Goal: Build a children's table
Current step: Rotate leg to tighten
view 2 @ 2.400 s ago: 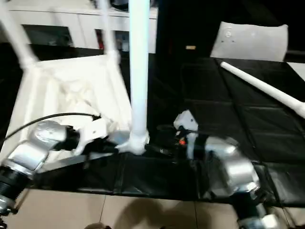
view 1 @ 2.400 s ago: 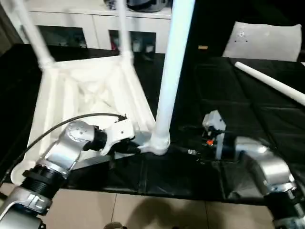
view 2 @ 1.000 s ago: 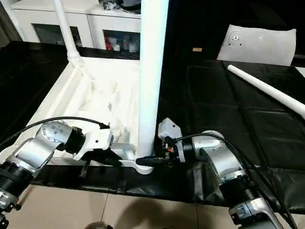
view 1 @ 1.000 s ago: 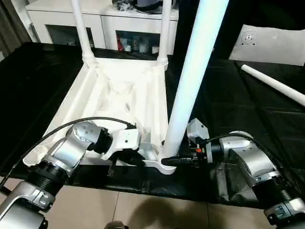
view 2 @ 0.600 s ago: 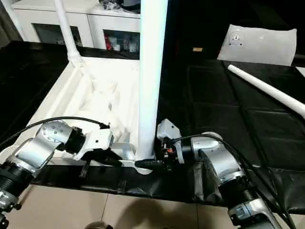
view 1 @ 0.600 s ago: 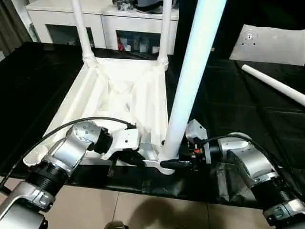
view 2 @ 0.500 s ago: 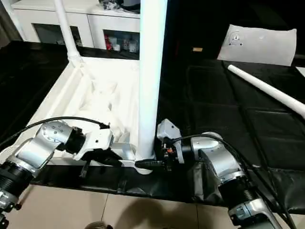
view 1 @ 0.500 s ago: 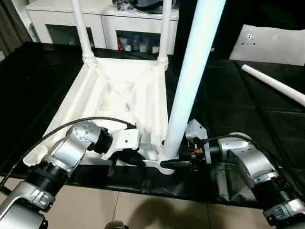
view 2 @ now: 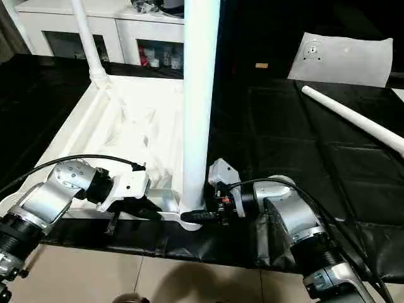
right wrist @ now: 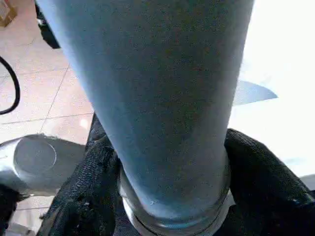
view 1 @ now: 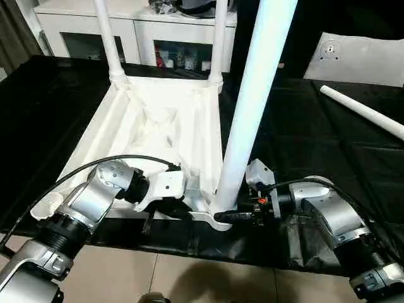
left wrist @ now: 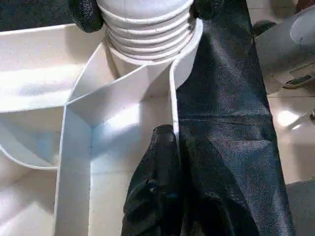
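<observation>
Left eye view: tabletop (view 1: 158,136) upside down.
Right gripper (right wrist: 167,196): fingers clamped round upright leg (view 1: 252,107) base.
Left gripper (left wrist: 160,191): pinching rim at tabletop's 5 o'clock corner.

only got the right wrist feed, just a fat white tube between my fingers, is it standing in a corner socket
Observer: Yes, the near leg stands upright in the tabletop's near right corner socket, with the right gripper closed around its base.
Operator: what's the left arm doing
Observer: The left gripper pinches the tabletop's rim right beside that socket.
Operator: how many legs are in
Observer: Three stand upright: yours plus the far left leg and the far right leg.
Operator: where's the fourth
Observer: The loose leg lies on the black cloth to your right.
</observation>
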